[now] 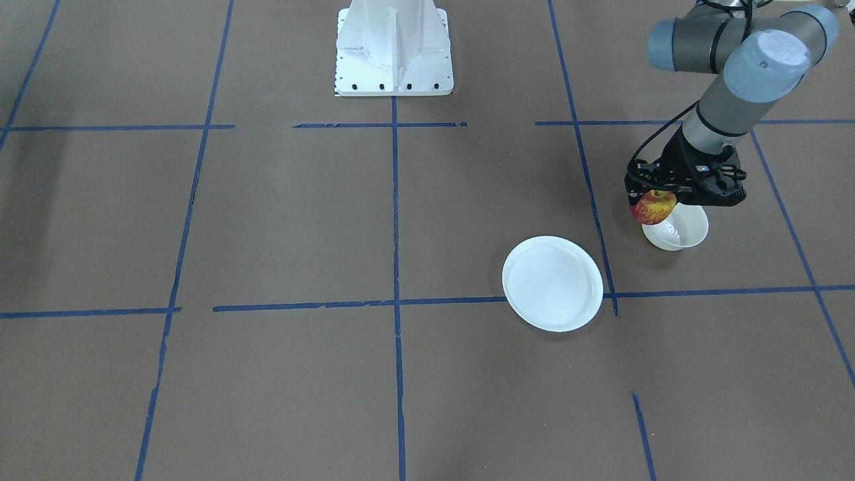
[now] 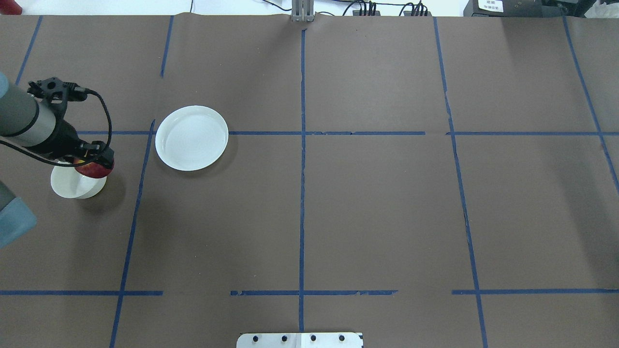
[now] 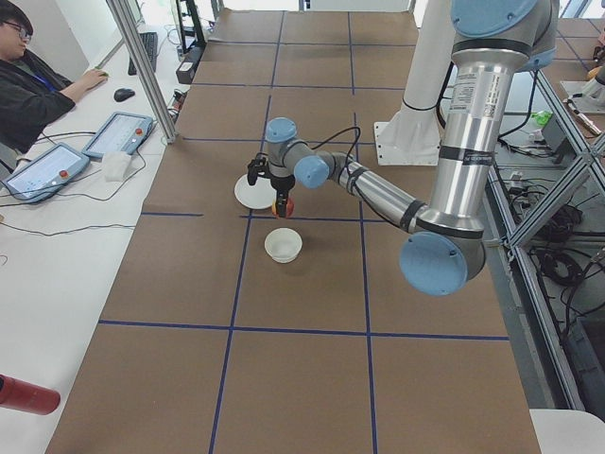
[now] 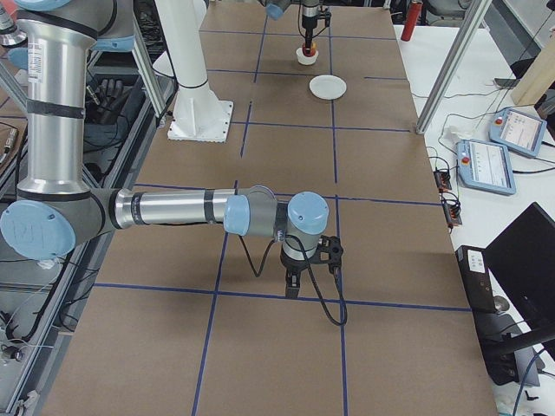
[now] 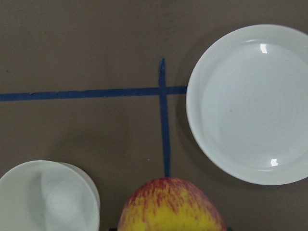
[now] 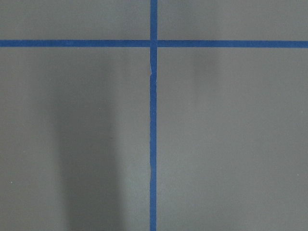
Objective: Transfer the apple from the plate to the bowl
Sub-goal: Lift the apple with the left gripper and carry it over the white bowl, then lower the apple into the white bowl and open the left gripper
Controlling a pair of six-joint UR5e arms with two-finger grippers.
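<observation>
- Brown paper covers the table [image 2: 367,217] where we work, and blue tape lines [image 2: 302,193] divide it into a grid.
- Our apple [image 1: 653,208], red with yellow streaks, hangs clear of the table in the left tool [image 1: 656,200], which is closed against its sides.
- It is off the plate [image 1: 553,283] and up by the edge of the bowl [image 1: 682,234], on the side facing the plate. In the left wrist view it seems to sit just outside the rim rather than over the hollow, though we cannot be sure.
- That bowl stands upright on the table beneath the left tool.
- Our plate lies flat near the bowl, not touching it, with one tape line running between them.
- Our right tool [image 4: 291,288] hangs low over the table, well apart from apple, bowl and plate. We see it only in the side view, so we cannot tell whether it is wide or narrow.
</observation>
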